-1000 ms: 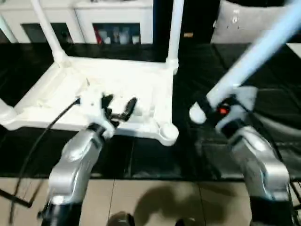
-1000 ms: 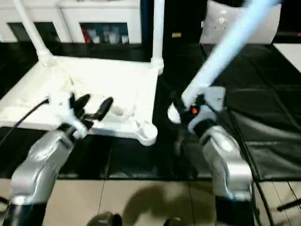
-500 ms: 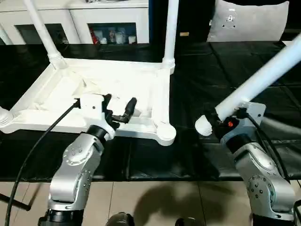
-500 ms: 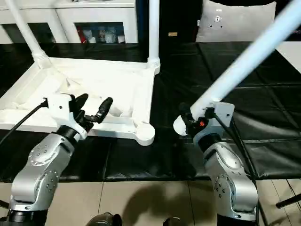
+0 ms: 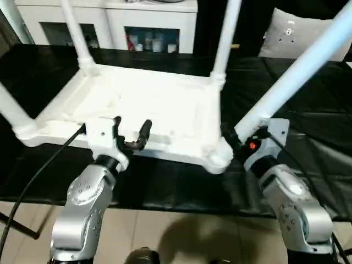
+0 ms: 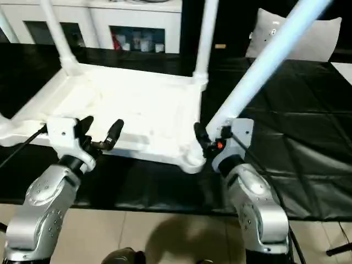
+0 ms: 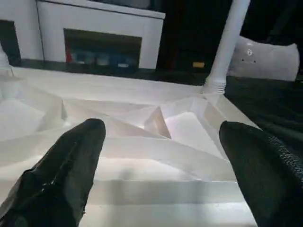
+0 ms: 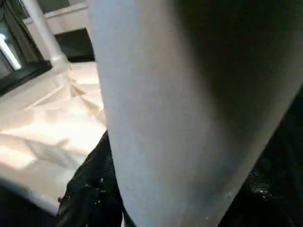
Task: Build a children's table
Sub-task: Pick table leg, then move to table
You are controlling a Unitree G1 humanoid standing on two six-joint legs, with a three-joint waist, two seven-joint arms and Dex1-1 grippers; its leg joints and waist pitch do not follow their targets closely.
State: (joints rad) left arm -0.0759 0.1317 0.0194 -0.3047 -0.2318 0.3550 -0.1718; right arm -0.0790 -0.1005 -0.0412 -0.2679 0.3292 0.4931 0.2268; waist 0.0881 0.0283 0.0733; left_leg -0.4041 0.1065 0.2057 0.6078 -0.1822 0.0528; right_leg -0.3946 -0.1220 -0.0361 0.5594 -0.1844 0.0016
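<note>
One white table top [image 5: 148, 104], upside down on a black mat [image 5: 308, 126], ribbed underside up. Three legs stand in its far and left corner sockets. A fourth leg [image 5: 291, 71], slanting up to the right, is clamped in the right gripper [image 5: 242, 140], its lower end at the near right corner socket [image 5: 217, 159]. The left gripper [image 5: 131, 132] is spread wide and empty over the near edge. A white cabinet [image 5: 137, 25] stands beyond.

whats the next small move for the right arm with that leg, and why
Probably tip the fourth leg upright and press its lower end into the near right corner socket. The right gripper holds it slanted at that corner, while three legs already stand in theirs.
</note>
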